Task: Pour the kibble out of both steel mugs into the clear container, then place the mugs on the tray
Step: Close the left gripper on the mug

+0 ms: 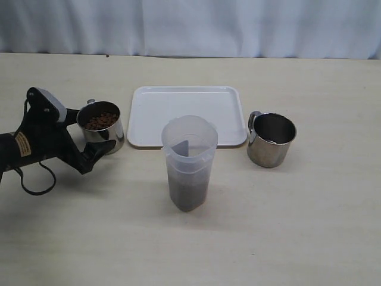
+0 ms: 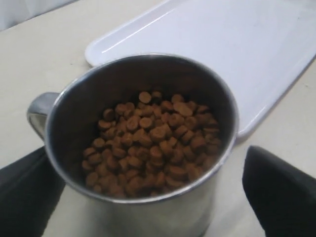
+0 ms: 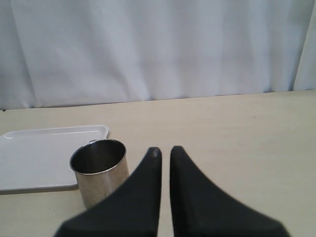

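My left gripper (image 1: 95,132) stands open astride a steel mug (image 1: 102,127) that holds brown kibble (image 2: 153,143). Its dark fingers (image 2: 276,192) flank the mug (image 2: 148,210), and a gap shows on one side. The clear container (image 1: 189,156) stands in the middle front with a dark layer of kibble (image 1: 188,190) at its bottom. A second steel mug (image 1: 271,140) stands empty at the right, off the white tray (image 1: 184,107). My right gripper (image 3: 165,150) is shut on nothing, in front of that empty mug (image 3: 101,173) and to its right; the exterior view does not show it.
A white curtain (image 1: 190,27) closes off the far edge of the beige table (image 1: 309,226). The tray (image 3: 39,148) lies between the two mugs, just behind the container. The left arm's cable (image 1: 36,182) loops on the table at the left.
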You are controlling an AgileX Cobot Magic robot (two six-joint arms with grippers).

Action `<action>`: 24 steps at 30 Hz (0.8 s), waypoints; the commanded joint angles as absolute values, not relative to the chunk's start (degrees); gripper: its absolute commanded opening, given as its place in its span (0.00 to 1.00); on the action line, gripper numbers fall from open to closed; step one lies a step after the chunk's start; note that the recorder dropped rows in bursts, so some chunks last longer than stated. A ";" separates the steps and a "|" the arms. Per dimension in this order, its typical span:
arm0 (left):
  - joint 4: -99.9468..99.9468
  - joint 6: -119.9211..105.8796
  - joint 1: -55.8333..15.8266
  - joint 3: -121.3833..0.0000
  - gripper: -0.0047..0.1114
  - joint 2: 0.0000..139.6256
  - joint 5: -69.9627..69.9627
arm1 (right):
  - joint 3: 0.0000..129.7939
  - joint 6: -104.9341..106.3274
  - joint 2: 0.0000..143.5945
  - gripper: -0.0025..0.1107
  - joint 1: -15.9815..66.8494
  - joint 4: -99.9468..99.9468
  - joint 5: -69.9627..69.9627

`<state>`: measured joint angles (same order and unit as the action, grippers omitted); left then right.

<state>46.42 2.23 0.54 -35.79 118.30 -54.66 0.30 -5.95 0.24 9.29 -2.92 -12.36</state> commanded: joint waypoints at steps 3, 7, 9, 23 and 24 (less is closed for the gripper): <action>45.87 1.65 0.21 -38.10 0.86 122.40 -56.83 | 0.00 -5.38 0.00 0.06 9.47 -2.74 -12.31; 46.00 1.65 0.21 -39.49 0.86 123.30 -57.94 | 0.00 -5.38 0.00 0.06 9.47 -2.74 -12.31; 45.75 1.65 0.21 -39.96 0.86 123.55 -58.18 | 0.00 -5.38 0.00 0.06 9.47 -2.74 -12.31; 45.98 1.89 0.21 -43.89 0.86 127.79 -59.08 | 0.00 -5.38 0.00 0.06 9.47 -2.74 -12.31; 45.98 1.89 0.21 -44.17 0.86 127.79 -59.08 | 0.00 -5.38 0.00 0.06 9.47 -2.74 -12.31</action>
